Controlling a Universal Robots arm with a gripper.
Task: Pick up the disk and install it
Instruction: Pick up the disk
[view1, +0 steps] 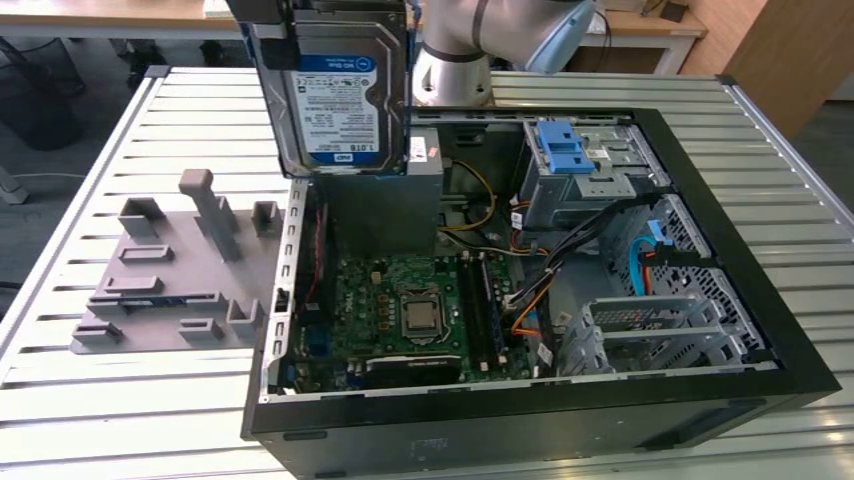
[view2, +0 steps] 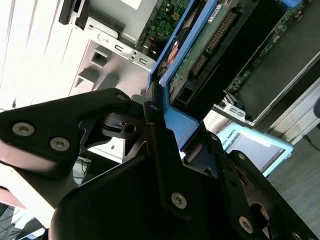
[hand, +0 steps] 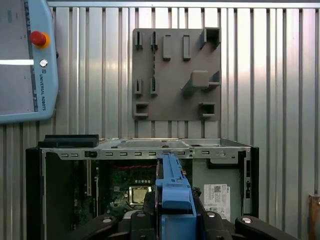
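Carrying step, I judge: the gripper (hand: 175, 217) clamps the disk (view1: 334, 90), which hangs upright over the 11 o'clock corner of the open computer case (view1: 787, 330) in the exterior view; seating it likely calls for lining its blue rails (hand: 172, 187) with a bay (view1: 667, 330)

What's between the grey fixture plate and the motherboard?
The case's metal wall stands upright between the fixture plate and the motherboard, as seen in the exterior view.
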